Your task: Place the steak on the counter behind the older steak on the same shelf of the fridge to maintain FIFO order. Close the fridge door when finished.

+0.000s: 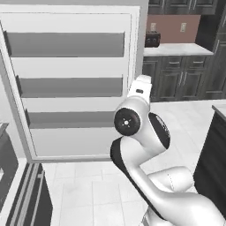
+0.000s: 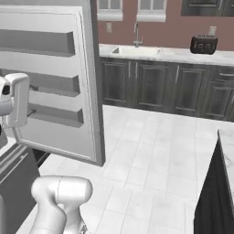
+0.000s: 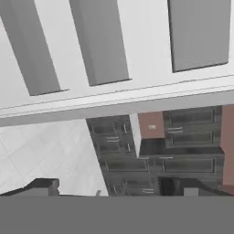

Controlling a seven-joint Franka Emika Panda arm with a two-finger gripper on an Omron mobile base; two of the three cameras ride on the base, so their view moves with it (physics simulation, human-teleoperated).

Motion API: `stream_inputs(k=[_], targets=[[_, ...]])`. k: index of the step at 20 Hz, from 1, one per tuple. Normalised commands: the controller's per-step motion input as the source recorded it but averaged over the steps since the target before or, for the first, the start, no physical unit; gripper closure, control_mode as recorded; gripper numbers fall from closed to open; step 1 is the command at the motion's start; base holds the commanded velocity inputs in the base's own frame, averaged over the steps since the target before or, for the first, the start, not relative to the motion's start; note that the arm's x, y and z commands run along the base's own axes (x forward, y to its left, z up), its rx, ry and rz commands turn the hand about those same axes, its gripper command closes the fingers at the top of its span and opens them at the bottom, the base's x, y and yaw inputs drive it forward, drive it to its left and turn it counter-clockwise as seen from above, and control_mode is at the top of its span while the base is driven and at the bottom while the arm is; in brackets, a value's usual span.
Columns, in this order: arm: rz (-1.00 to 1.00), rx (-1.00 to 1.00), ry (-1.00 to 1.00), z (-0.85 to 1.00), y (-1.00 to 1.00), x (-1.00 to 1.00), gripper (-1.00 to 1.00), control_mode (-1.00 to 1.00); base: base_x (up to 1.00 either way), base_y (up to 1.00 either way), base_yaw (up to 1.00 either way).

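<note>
While fridge door (image 1: pixel 70 84) hangs open, hand tips (image 3: pixel 43 186) prob. apart, cropped

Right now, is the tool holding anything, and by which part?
Cannot tell. In the hand view the tool shows just its dark tips at the bottom edge, with nothing visible between them. It faces the fridge door and its grey bins.

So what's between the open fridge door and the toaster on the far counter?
In the right base view, between the fridge door and toaster: bare tiled floor, dark cabinets, and the sink.
</note>
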Motion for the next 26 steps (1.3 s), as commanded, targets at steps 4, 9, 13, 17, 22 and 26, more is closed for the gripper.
stream_inputs(k=[4, 9, 13, 17, 22, 26], targets=[[-0.17, 0.09, 0.0, 0.0, -0.5, -0.17, -1.0, -1.0, -0.19, -0.5, -0.23], [-0.24, 0.21, -0.01, 0.0, -1.0, -0.13, -1.0, -1.0, 0.0, 0.0, 0.0], [-0.14, 0.21, 0.0, -0.04, -1.0, 0.0, -1.0, -1.0, 0.0, 0.0, 0.0], [-0.03, 0.24, 0.0, -0.01, -1.0, 0.12, -1.0, -1.0, 0.0, 0.0, 0.0], [-0.02, 0.18, 0.0, -0.09, -0.8, 0.38, -1.0, 1.0, 0.14, -0.2, 0.0], [0.0, 0.0, 0.0, 0.0, 0.0, 0.0, -1.0, 1.0, 0.65, -1.0, 0.0]])
